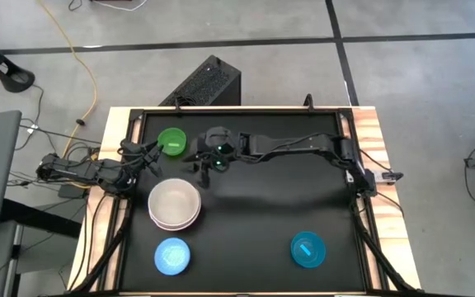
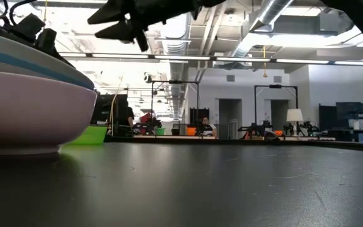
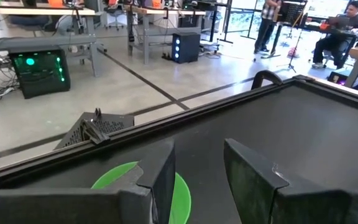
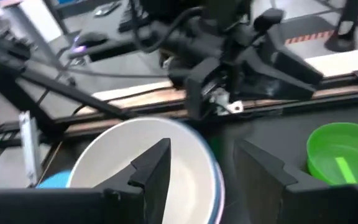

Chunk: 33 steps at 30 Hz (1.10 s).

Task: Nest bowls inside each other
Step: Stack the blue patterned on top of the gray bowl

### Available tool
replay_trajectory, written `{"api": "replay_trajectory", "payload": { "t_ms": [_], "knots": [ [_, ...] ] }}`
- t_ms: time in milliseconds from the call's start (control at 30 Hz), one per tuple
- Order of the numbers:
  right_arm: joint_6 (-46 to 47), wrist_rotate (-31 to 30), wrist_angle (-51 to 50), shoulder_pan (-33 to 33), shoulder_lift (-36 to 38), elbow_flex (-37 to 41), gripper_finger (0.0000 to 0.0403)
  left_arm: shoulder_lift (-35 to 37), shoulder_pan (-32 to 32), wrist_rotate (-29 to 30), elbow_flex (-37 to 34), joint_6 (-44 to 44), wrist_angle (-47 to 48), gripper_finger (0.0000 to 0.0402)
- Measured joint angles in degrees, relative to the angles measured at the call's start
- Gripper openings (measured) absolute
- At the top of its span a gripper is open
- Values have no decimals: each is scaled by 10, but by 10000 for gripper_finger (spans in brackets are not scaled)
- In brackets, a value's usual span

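A stack of bowls [image 1: 174, 204] stands left of the table's middle: a white bowl [image 4: 138, 168] sits innermost, a blue rim [image 4: 217, 180] shows around it, and a pink bowl [image 2: 36, 113] is outermost, resting on the table. My right gripper [image 4: 204, 177] hangs open above the stack's far side [image 1: 205, 170], with nothing between its fingers. A green bowl [image 1: 171, 141] sits at the far left. My left gripper [image 3: 201, 186] waits open beside it [image 1: 147, 153]. A light blue bowl [image 1: 172, 256] and a teal bowl [image 1: 308, 249] stand near the front edge.
The black tabletop has raised wooden borders [image 1: 373, 140] on its left and right sides. A black box [image 1: 209, 82] stands on the floor beyond the far edge. Cables run along the left side of the table. Bare mat lies between the stack and the teal bowl.
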<state>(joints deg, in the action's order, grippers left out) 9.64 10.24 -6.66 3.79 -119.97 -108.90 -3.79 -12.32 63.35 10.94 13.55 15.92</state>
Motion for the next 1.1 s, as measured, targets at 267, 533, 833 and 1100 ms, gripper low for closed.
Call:
{"api": "replay_trajectory", "payload": {
  "t_ms": [267,533,833,1100],
  "knots": [
    [-27,4,-115,7,23,0,180,0,0,-2,0,19,5,125],
    [-78,2,-292,18,35,0,178,-17,1,-20,0,85,26,125],
    [-147,2,-425,-14,48,0,178,-51,1,-132,0,6,-148,125],
    [-197,-2,-444,-66,63,13,178,-162,-5,-257,130,-8,-120,125]
  ]
}}
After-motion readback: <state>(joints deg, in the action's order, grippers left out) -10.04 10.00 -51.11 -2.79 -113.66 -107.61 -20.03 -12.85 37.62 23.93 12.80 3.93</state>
